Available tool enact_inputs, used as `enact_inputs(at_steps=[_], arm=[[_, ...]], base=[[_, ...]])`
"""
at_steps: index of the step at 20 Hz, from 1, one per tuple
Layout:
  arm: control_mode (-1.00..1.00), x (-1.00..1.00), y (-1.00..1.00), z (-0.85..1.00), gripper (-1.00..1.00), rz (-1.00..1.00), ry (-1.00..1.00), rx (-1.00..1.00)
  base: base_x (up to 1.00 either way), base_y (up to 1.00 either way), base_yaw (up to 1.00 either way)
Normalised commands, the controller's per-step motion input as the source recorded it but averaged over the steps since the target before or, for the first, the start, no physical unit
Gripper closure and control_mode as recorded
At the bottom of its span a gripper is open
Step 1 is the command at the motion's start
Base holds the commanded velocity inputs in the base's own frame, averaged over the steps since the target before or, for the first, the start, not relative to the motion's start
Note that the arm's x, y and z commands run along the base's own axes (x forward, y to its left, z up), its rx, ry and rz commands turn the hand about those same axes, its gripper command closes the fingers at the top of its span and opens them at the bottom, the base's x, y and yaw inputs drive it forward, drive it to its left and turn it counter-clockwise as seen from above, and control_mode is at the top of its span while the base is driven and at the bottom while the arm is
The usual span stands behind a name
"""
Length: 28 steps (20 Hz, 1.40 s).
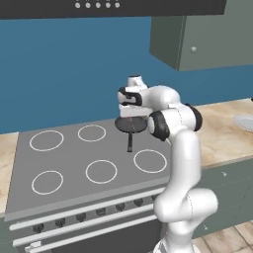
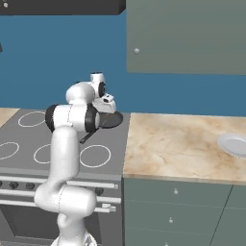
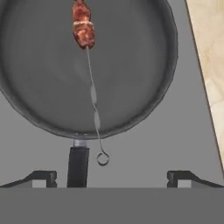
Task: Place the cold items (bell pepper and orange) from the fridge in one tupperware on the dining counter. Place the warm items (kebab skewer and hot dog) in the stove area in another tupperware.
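From the hand camera I'm looking straight down on the kebab skewer with reddish-brown meat chunks on a thin metal rod (image 3: pixel 86 52). It lies inside the round dark grey frying pan (image 3: pixel 140 87), meat at the far side of the pan and the rod running back toward me, crossing the near rim and ending in a small ring (image 3: pixel 103 159) over the grey stovetop (image 3: pixel 175 144). My two-finger gripper (image 3: pixel 111 178) hangs above with its jaws spread wide and nothing between them; the dark fingertips (image 3: pixel 39 178) sit far out to either side, with the ring end between them, a little left of centre and just ahead of the tips. The pan's black handle (image 3: pixel 78 166) points toward me beside the ring. In the left base camera the pan (image 1: pixel 130 124) stands on a rear burner under my hand; beige marbled counter (image 2: pixel 182 144) lies to the right of the stove
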Motion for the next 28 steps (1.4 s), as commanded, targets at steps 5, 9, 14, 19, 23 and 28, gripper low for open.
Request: enact_inputs(at_steps=[5, 9, 14, 19, 23, 28], arm=[[-1.00, 0.74, -0.04, -0.33, -1.00, 0.00, 0.06, 0.00], [-1.00, 0.50, 0.04, -0.22, -1.00, 0.00, 0.00, 0.00], [-1.00, 0.33, 0.06, -0.27, -1.00, 0.00, 0.01, 0.00], [-1.00, 0.13, 0.00, -0.34, -1.00, 0.00, 0.00, 0.00], [-1.00, 0.06, 0.00, -0.30, -1.00, 0.00, 0.01, 0.00], [-1.00, 0.00, 0.00, -0.07, -1.00, 0.00, 0.00, 0.00]], base=[[0.00, 0.00, 0.00], [0.00, 0.00, 0.00], [0.00, 0.00, 0.00], [0.00, 0.00, 0.00], [0.00, 0.00, 0.00], [0.00, 0.00, 0.00]])
